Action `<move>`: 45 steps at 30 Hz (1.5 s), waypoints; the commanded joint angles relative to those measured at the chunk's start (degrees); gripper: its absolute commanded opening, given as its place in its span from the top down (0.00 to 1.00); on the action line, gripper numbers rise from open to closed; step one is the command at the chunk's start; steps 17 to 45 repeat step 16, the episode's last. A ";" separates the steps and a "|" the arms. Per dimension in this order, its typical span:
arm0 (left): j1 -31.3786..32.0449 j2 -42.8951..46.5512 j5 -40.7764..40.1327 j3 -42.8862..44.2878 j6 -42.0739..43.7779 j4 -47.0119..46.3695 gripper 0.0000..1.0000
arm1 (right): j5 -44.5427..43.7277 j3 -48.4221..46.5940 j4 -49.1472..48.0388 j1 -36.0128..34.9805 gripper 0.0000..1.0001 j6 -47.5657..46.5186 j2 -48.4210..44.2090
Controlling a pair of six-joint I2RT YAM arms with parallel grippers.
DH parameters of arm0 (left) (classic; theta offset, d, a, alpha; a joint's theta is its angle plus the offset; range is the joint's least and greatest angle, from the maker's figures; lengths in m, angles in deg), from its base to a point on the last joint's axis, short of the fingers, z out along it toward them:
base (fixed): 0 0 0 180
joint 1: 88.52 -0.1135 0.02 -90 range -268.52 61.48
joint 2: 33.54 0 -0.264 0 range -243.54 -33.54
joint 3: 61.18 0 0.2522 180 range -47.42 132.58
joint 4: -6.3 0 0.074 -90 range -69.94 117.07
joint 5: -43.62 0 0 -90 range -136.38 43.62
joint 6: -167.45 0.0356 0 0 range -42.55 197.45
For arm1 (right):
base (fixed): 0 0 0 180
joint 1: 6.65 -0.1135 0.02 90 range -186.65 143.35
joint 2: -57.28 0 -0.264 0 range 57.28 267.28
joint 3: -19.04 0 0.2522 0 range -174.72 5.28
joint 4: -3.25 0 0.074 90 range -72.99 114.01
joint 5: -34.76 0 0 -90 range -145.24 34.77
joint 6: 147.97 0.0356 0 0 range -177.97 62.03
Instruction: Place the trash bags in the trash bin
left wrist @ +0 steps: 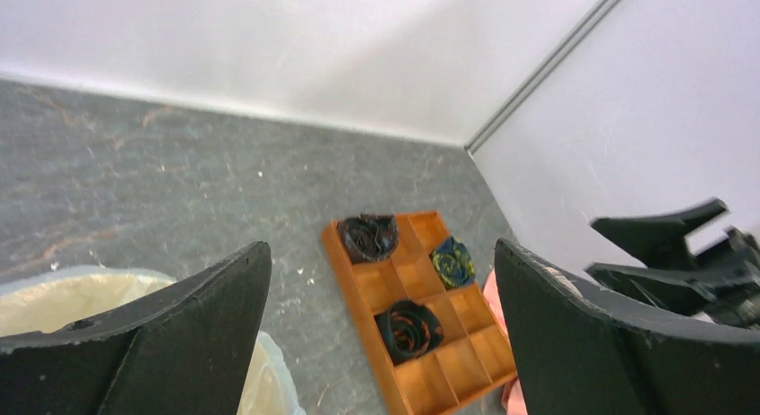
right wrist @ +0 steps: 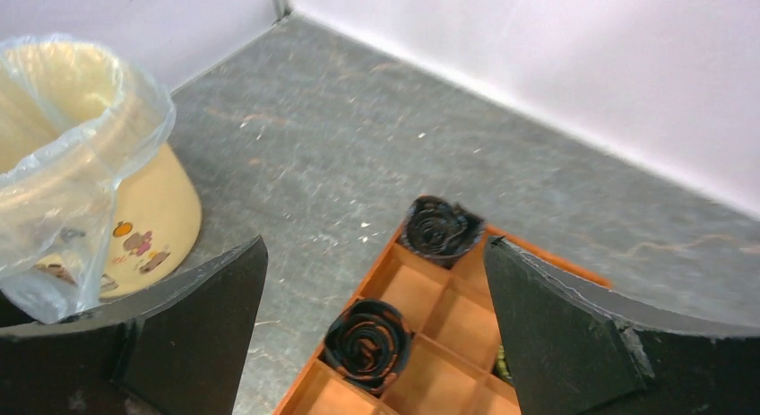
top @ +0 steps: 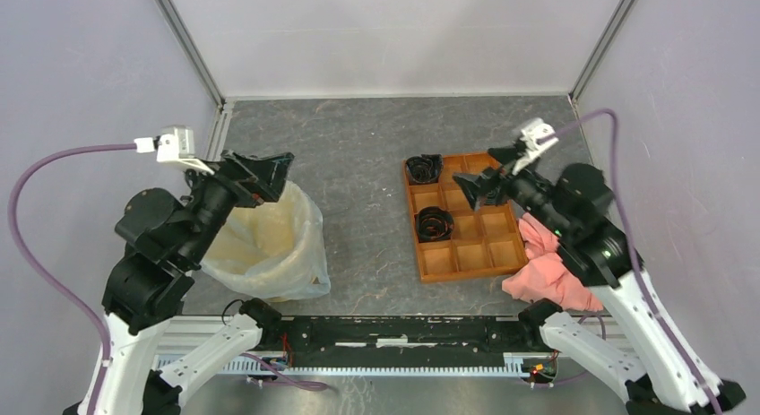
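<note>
Robot lab test cell. Plain white panels (top: 394,30) close off three sides, held by bare metal posts (top: 190,47). Grey stone-pattern table (top: 358,155) as work surface. Left arm (top: 148,280) and right arm (top: 587,245) bolted to metal rail (top: 394,330) at near edge. Purple cables (top: 90,149) loop free; loose wiring shows under rail. Few staged props: bucket (right wrist: 157,204) lined with bag (right wrist: 54,119), orange tray (top: 470,263), pink cloth (top: 547,276).

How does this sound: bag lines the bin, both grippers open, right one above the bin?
Wrong on one point: the top external view shows the right gripper above the orange tray, not the trash bin. The trash bag does line the bin, and left gripper and right are both open.
</note>
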 commanded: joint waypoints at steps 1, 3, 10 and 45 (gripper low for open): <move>-0.06 0.43 -3.59 2.20 5.25 -5.00 0.00 | -8.50 -5.25 6.71 0.11 0.02 -4.86 -4.73; -0.04 0.45 -3.80 2.66 5.43 -4.82 0.00 | -9.41 -7.38 7.13 0.23 0.02 -4.87 -6.18; -0.06 0.61 -4.07 2.85 5.41 -3.16 0.00 | -12.97 -6.41 3.85 0.11 0.02 -2.96 -8.97; -0.06 0.94 -4.07 2.57 4.48 -2.60 0.00 | -9.22 -2.46 0.86 0.12 0.02 -2.42 -9.51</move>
